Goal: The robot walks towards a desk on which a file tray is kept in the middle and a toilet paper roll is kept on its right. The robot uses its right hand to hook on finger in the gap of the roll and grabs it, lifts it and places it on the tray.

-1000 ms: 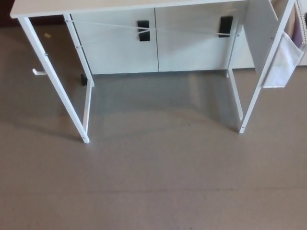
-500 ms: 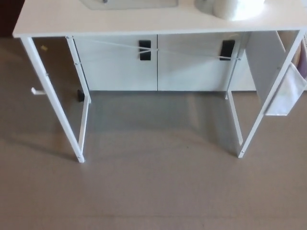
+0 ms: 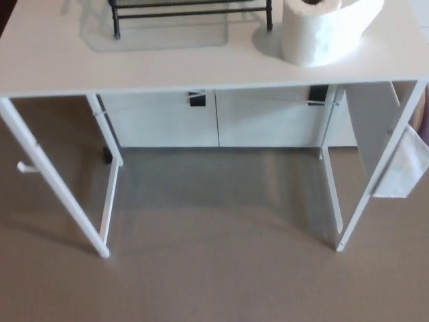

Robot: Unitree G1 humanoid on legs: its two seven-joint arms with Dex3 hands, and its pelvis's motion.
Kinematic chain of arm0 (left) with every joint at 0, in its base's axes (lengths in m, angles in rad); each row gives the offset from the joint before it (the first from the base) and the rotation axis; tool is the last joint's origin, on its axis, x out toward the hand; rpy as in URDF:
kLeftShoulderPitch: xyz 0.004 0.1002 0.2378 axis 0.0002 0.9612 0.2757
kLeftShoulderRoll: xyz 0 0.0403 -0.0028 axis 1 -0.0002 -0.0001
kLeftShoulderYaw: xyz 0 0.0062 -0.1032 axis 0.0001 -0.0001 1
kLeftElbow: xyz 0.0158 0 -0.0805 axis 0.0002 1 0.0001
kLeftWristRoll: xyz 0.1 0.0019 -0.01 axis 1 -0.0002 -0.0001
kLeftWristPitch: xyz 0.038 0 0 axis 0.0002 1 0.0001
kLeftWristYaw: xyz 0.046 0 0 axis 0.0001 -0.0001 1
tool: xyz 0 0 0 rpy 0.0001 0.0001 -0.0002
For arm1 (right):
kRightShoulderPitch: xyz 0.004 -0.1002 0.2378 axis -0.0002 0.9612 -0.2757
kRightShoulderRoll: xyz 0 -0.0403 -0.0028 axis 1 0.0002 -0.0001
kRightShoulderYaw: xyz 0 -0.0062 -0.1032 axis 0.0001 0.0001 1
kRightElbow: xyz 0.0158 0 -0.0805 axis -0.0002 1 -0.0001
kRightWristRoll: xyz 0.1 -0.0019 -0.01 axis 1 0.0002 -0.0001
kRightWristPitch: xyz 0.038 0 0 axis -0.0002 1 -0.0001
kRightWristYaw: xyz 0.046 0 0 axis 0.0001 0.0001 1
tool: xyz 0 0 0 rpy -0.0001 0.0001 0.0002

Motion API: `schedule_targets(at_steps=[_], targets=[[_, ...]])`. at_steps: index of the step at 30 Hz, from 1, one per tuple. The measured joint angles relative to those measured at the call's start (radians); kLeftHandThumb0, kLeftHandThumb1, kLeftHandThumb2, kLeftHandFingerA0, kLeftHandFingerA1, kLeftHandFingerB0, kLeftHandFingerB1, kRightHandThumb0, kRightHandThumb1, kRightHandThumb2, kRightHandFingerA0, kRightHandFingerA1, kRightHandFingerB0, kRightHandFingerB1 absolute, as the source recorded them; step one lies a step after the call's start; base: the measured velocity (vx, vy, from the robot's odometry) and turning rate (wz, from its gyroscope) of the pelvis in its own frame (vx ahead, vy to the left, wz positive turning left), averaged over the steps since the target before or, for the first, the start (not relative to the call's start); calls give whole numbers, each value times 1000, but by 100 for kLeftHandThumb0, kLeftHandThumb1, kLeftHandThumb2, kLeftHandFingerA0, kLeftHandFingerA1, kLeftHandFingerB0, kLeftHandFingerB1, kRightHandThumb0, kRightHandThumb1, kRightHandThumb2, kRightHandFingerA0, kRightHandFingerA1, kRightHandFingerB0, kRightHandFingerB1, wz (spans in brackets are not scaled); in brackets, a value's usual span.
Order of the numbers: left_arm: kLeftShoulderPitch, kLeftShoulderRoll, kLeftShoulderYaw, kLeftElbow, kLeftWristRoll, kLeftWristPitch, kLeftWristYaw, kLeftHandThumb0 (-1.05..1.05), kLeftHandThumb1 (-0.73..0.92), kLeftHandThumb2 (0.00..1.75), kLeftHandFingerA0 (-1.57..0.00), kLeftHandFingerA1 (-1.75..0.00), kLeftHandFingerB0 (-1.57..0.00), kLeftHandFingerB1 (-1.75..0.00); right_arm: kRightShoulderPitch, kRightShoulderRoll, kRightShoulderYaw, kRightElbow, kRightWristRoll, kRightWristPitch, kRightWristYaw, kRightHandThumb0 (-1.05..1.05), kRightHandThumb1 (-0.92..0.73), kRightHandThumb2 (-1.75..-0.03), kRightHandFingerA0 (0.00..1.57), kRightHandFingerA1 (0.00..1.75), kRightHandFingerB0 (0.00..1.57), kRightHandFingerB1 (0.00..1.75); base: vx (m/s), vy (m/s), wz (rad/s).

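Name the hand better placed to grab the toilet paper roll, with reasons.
Right, probably: the toilet paper roll stands on the right side of the desk, right of the file tray. Neither hand is in view.

A white metal-legged desk spans the far half of the scene above a grey-brown floor. A black wire file tray stands at the far middle of its top. Just right of it, a white toilet paper roll stands upright with its core opening up. A white fabric pouch hangs at the desk's right end.
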Motion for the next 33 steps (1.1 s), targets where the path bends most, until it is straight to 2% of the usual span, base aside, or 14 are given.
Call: schedule_targets(at_steps=[9,10,11,12,14,15,16,22,23,28,29,30,31,33], targets=[[-14,15,7,-58,-3,31,2,-93,75,118,-20,-70,-6,-46,-3,-5,59,-53,-22,-9,-13,-80,-55,-90,5,33,6,23,463,130,-11],[-13,15,7,-58,-3,34,1,-88,92,76,-20,-77,0,-48,-1,-9,69,-58,-27,-6,-12,-82,-54,-90,4,31,9,23,382,25,8],[-13,15,7,-58,-3,35,-2,-93,75,118,-18,-69,-6,-46,-1,-9,74,-50,-30,-6,-14,-84,-66,-61,9,27,9,24,330,14,9],[-12,15,7,-58,-3,36,-3,-93,75,118,-18,-69,-6,-46,-1,-9,74,-39,-31,-8,-15,-84,-66,-61,9,27,9,24,361,-26,16],[-7,16,7,-57,-3,37,-6,-89,92,71,-20,-75,0,-52,-3,-8,76,-13,-32,-11,-26,-86,-58,-97,7,32,6,19,368,-76,20],[-7,16,8,-55,-3,38,-6,-88,92,72,-20,-75,0,-50,-3,-9,82,-11,-36,-9,-31,-85,-56,-93,0,30,11,18,391,-101,33],[-9,16,8,-50,-3,38,-6,-92,73,116,-30,-74,-2,-49,-3,-9,89,-9,-41,-8,-34,-84,-51,-85,7,35,8,20,482,-146,45],[-28,11,4,-44,-3,38,-3,-90,74,117,-32,-75,-1,-49,-33,-3,58,-2,-24,-22,-38,-83,-66,-60,7,27,8,24,402,-145,17],[-25,11,4,-45,-2,39,-3,-89,72,116,-38,-77,0,-50,-34,-4,58,-4,-23,-23,-38,-83,-54,-89,5,32,8,22,205,-78,-6],[-20,11,5,-39,-3,40,-3,-93,75,119,-26,-72,-5,-47,-33,-7,49,-9,-15,-31,-37,-78,-50,-87,3,29,9,25,188,-55,-11],[-20,11,2,-37,-2,40,-3,-91,92,76,-22,-76,0,-50,-31,-7,39,-8,-10,-32,-34,-73,-61,-59,8,28,7,24,107,120,-19],[-20,10,1,-36,-2,40,-4,-93,92,73,-22,-74,0,-52,-30,-6,29,-7,-4,-35,-28,-75,-50,-84,5,34,8,24,156,156,-15],[-20,10,0,-35,-2,39,-5,-92,74,118,-25,-71,-6,-47,-28,-6,18,-7,3,-38,-22,-70,-46,-80,3,33,8,26,159,190,-18],[-22,9,1,-31,-2,39,-5,-88,73,119,-12,-66,-6,-44,-21,1,-20,-7,27,-45,-12,-66,-44,-77,4,36,8,28,160,207,25]])
